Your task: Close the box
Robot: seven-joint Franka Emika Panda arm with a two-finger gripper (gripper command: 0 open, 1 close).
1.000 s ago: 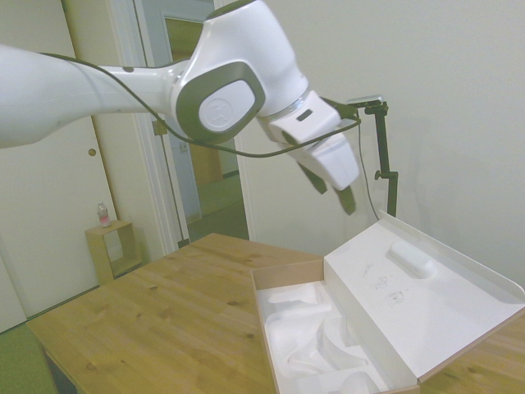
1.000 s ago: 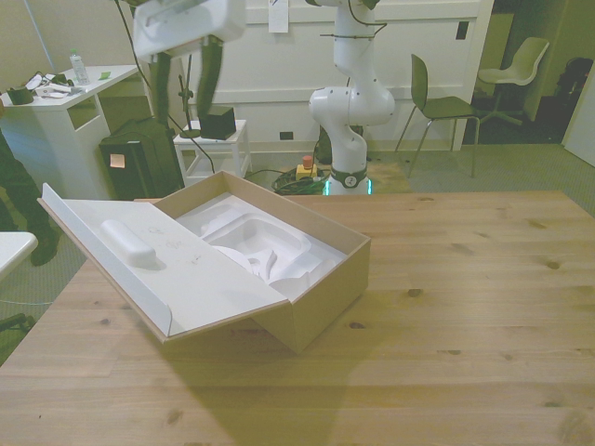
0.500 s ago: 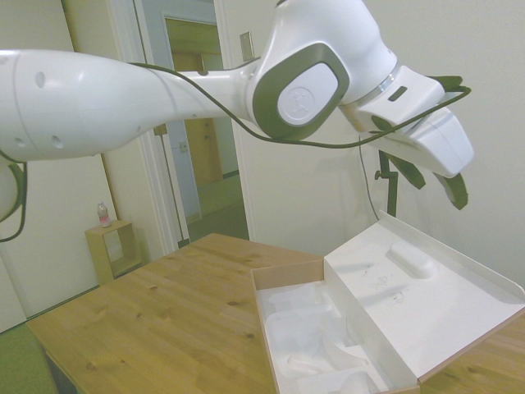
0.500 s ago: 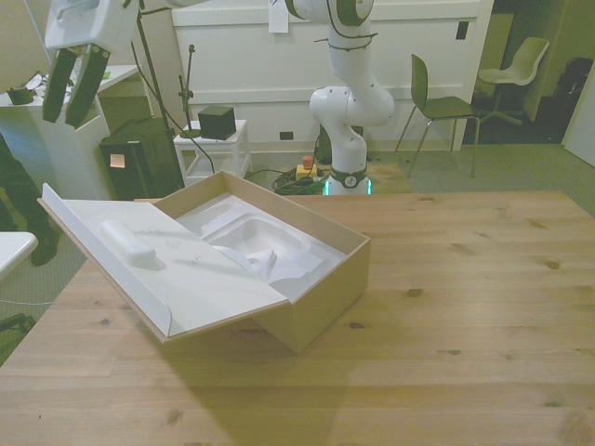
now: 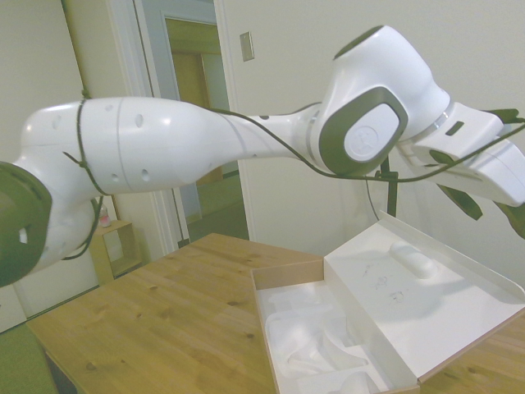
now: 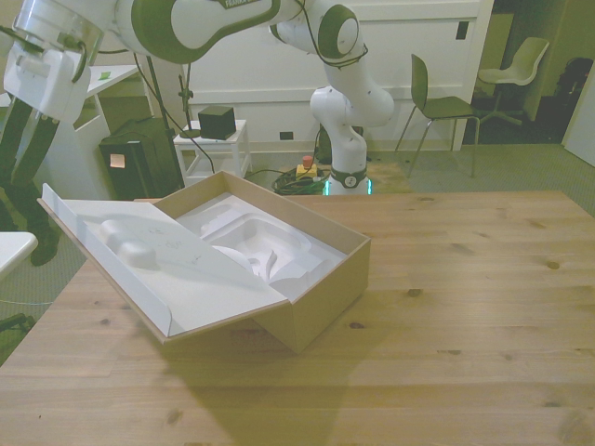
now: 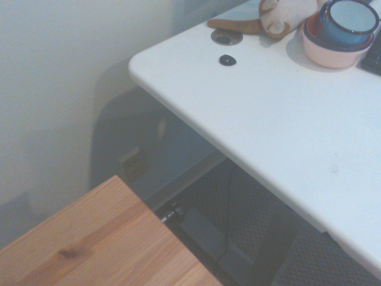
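A large flat brown cardboard box (image 6: 321,279) with a white moulded insert (image 6: 256,246) lies open on the wooden tabletop (image 6: 465,307), toward the front view's left. Its wide white-lined lid (image 6: 158,269) is folded out and tilted upward past the tabletop's edge. The white arm's tool (image 6: 20,149) hangs in the air beyond the lid's raised outer edge, apart from it, its two dark fingers (image 6: 33,147) spread and holding nothing. The wrist view shows a corner of the wooden tabletop and a separate white desk (image 7: 268,119)
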